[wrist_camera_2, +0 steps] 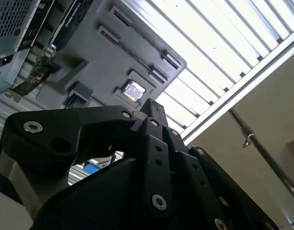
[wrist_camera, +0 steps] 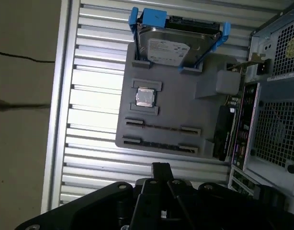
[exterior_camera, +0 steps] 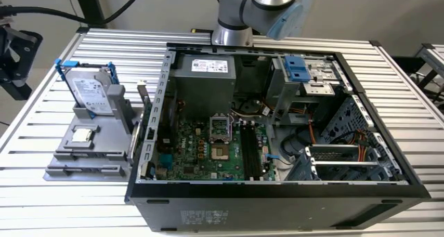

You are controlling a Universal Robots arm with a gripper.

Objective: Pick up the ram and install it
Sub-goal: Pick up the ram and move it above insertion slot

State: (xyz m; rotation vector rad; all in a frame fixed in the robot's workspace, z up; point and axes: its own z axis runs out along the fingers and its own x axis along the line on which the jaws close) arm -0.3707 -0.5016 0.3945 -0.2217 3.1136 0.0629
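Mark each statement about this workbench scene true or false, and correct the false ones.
1. The computer case stands open on a slatted table. True.
2. The processor chip lies inside the computer case. False: it lies on the grey holder.
3. The hard drive stands on the grey holder. True.
4. The gripper holds the ram. False: the ram sits in the grey holder's slots, apart from the gripper.

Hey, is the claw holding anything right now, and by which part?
Nothing. The claw is shut and empty; the ram lies in its slot on the grey holder.
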